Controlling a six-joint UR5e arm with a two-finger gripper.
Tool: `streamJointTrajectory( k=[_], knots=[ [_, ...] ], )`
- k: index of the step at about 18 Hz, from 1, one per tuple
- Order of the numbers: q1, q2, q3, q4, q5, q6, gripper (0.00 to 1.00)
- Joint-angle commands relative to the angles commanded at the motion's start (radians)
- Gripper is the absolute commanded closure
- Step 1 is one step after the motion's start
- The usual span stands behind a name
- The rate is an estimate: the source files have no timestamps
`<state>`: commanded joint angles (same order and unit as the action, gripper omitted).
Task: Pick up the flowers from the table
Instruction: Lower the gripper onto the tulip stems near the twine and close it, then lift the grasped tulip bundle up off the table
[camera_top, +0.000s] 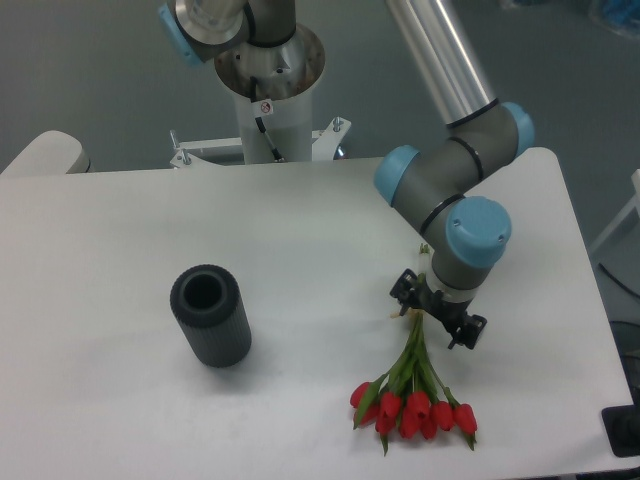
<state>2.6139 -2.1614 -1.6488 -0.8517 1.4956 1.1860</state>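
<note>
Red buds: the flowers (415, 400) end in a cluster of closed tulip heads, fanned out side by side at the near edge of the table (120, 400), right of centre.
Long axis: runs from the buds at the near end up and slightly right toward the far end of the stems, which pass under the gripper (437, 312); the bunch lies close to flat on the tabletop.
Pointing direction: buds face the camera side of the table; stem ends face the robot's base at the far side.
Stems: thin, green, drawn together into a narrow bundle near the gripper and spreading apart toward the buds; a few narrow green leaves lie along them, one trailing off to the left of the heads.
Binding: a pale patch shows on the stems just beside the gripper; its form cannot be made out.
Stem tips: a short pale-green length shows left of the wrist joint, beyond the gripper.
Gripper: black, two-fingered, lowered over the upper part of the stems with the bundle passing beneath it; the fingers are spread open.
Arm: grey links with blue joint caps (478, 228), reaching in from the upper right and bent down over the stems.
Cylinder: a dark grey ribbed tube (210, 316), hollow at its open top, stands upright left of centre, well apart from the flowers.
Tabletop: white, matte, with rounded corners.
</note>
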Motion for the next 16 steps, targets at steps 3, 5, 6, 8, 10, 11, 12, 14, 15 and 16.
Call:
streamJointTrajectory(
  k=[3,5,6,8,10,11,12,14,15,16],
  knots=[
    [-0.003,-0.002,-0.011,0.020,0.000,-0.022,0.00],
    [-0.002,-0.003,-0.009,0.020,0.000,-0.023,0.00],
    [-0.002,-0.003,-0.008,0.020,0.000,-0.023,0.07],
    [-0.002,-0.005,-0.006,0.020,0.000,-0.029,0.39],
    [-0.003,-0.008,0.003,0.020,0.000,-0.090,0.60],
    [-0.003,-0.008,0.009,0.020,0.000,-0.123,0.68],
    [-0.005,-0.011,0.012,0.020,0.000,-0.146,0.76],
    [-0.006,-0.012,0.020,0.020,0.000,-0.158,0.86],
    [-0.009,-0.014,0.021,0.020,0.000,-0.158,0.91],
    [-0.009,-0.012,0.023,0.020,-0.002,-0.160,0.97]
  ],
)
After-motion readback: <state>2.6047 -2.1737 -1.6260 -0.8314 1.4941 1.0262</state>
